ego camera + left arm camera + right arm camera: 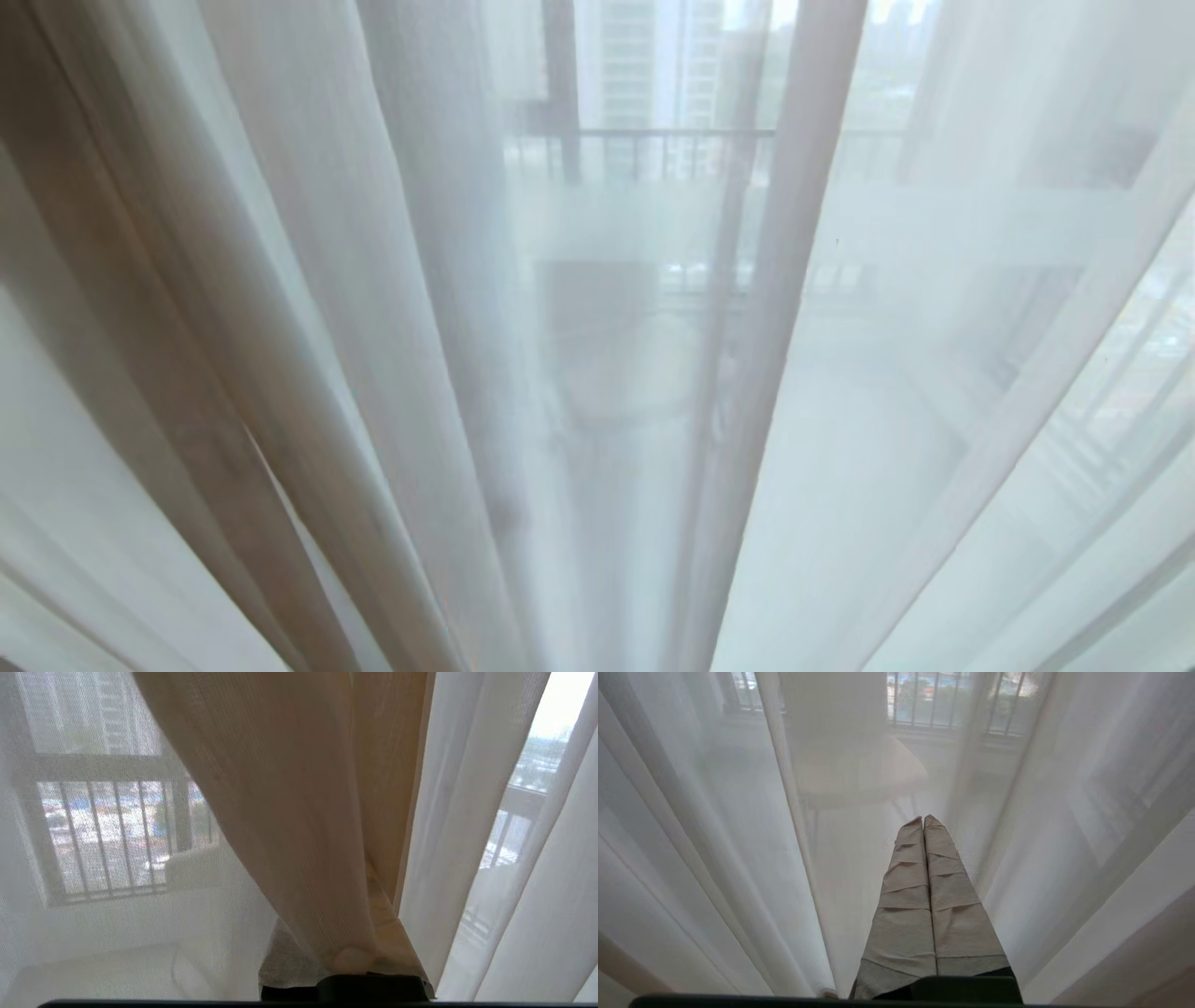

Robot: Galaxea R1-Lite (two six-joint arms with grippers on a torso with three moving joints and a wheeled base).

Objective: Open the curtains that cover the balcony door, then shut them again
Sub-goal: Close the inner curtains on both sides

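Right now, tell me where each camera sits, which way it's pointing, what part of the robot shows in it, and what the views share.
Head view: close up to the white sheers, looking forward and down through them at a railing; no arm shows.
Left wrist view: behind the left gripper, which is shut on the beige drape; only its wrapped finger bases and black mount show below the cloth.
Right wrist view: behind the right gripper, wrapped fingers shut, empty, pointing at the sheers.
Shared: all three look through sheers at the railed windows.
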